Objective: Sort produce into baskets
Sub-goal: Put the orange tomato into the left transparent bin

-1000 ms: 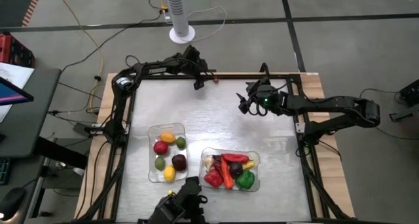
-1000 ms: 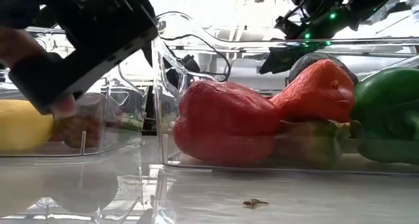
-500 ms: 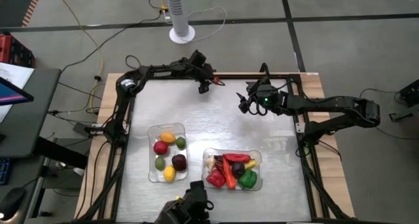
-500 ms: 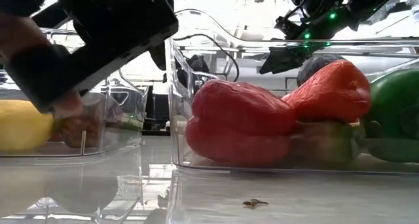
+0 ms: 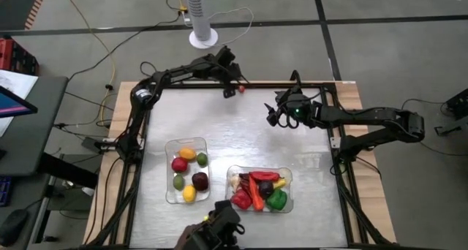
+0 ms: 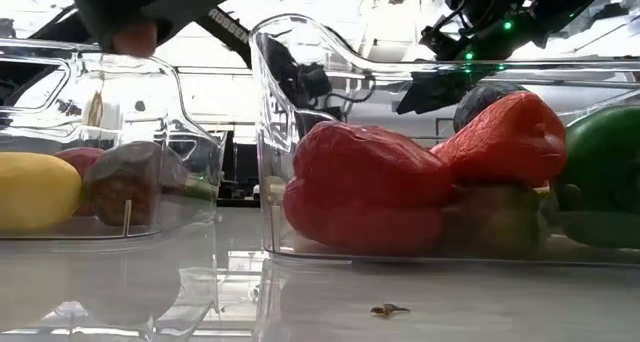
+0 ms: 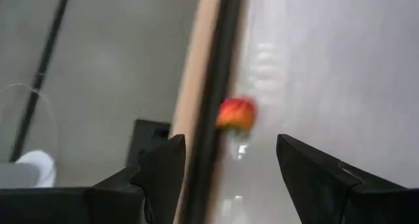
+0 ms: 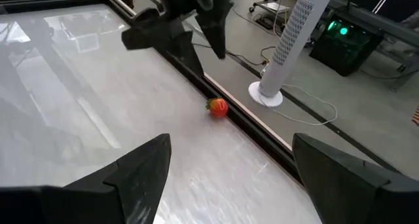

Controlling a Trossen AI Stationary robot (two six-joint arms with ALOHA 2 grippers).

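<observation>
A small red-orange produce piece (image 7: pixel 236 114) with a green top lies on the table against the far edge rail, also seen as a red dot (image 5: pixel 241 88) from above. My left gripper (image 7: pixel 229 142) hovers open above it, touching nothing (image 5: pixel 232 84). My right gripper (image 5: pixel 274 117) waits open over the table's far right part (image 8: pixel 230 142). Two clear baskets stand near the front. The left basket (image 5: pixel 169 144) holds a lemon (image 6: pixel 35 190) and other round pieces. The right basket (image 5: pixel 287 173) holds red peppers (image 6: pixel 365 187) and a green pepper (image 6: pixel 605 172).
A black rail (image 7: pixel 219 67) and a wooden strip edge the table's far side. A white tower fan (image 5: pixel 201 12) stands on the floor beyond it. At the near edge a dark object (image 5: pixel 216 232) is held by a person's fingers (image 6: pixel 135 37).
My left gripper has risen from the table at the far edge and drawn back a little, while the red-orange piece has stayed by the rail. The dark object in the person's hand has lifted higher in the low view. The right basket has slid slightly toward the table's right.
</observation>
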